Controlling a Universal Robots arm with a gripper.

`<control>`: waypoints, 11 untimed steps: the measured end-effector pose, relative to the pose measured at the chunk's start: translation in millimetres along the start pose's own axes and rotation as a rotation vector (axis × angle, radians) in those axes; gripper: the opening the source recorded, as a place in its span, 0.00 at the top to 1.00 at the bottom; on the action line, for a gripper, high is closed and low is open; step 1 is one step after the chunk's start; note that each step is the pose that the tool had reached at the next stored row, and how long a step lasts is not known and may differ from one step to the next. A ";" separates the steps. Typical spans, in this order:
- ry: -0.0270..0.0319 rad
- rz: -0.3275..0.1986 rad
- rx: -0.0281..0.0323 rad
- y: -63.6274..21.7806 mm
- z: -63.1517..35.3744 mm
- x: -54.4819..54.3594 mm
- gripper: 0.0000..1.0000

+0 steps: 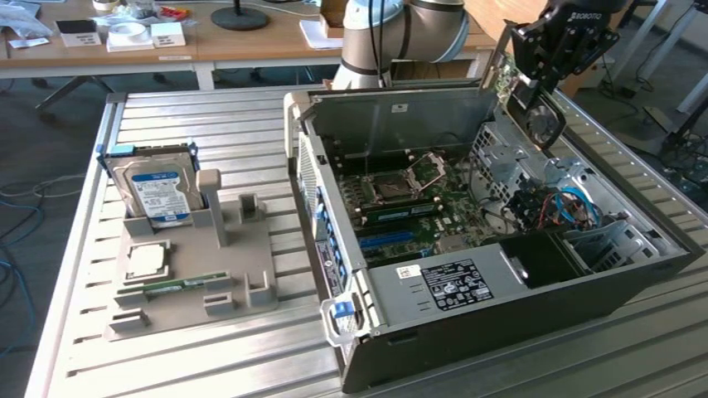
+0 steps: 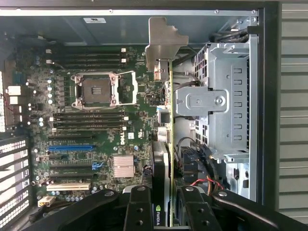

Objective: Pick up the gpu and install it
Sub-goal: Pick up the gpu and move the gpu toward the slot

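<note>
My end effector (image 2: 166,195) is closed narrowly on the thin black gpu card with its silver metal bracket (image 2: 161,159), one black finger (image 2: 138,207) on each flat face. In the exterior view the end effector (image 1: 540,93) holds the gpu (image 1: 505,83) in the air above the open black computer case (image 1: 498,332), near the case's raised grey wall.

The card stands on edge over the case's interior. Its long axis runs from my fingers to the bracket (image 2: 163,41), and the bracket end points at that raised wall.

Inside the case, the silver drive cage (image 2: 219,101) sits just beside one face of the card, with red and black cables (image 2: 202,168) close under my fingers. On the card's other face the green motherboard (image 2: 96,130) lies open, with its empty processor socket (image 2: 96,89) and blue slot (image 2: 71,147) well apart from the card.

Outside the case, toward the exterior view's left, a silver hard drive with a blue-white label (image 1: 158,189) stands in a grey holder (image 1: 221,274) on the slatted metal table (image 1: 199,108).
</note>
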State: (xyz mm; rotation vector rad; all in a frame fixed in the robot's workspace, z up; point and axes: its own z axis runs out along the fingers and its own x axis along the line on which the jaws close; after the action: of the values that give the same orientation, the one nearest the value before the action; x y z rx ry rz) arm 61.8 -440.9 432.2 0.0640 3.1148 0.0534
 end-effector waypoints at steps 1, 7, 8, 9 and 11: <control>0.0000 0.000 0.0001 0.0 0.1 0.0 0.73; 0.0000 0.000 0.0000 0.2 7.0 0.2 0.73; 0.0000 0.000 0.0000 0.2 8.8 0.2 0.73; 0.0001 0.000 0.0000 0.2 10.5 0.3 0.73; 0.0000 0.000 0.0000 0.6 14.2 0.4 0.73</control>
State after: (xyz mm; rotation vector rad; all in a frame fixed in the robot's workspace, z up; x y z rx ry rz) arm 61.8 -439.9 418.1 0.0640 3.1148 0.0534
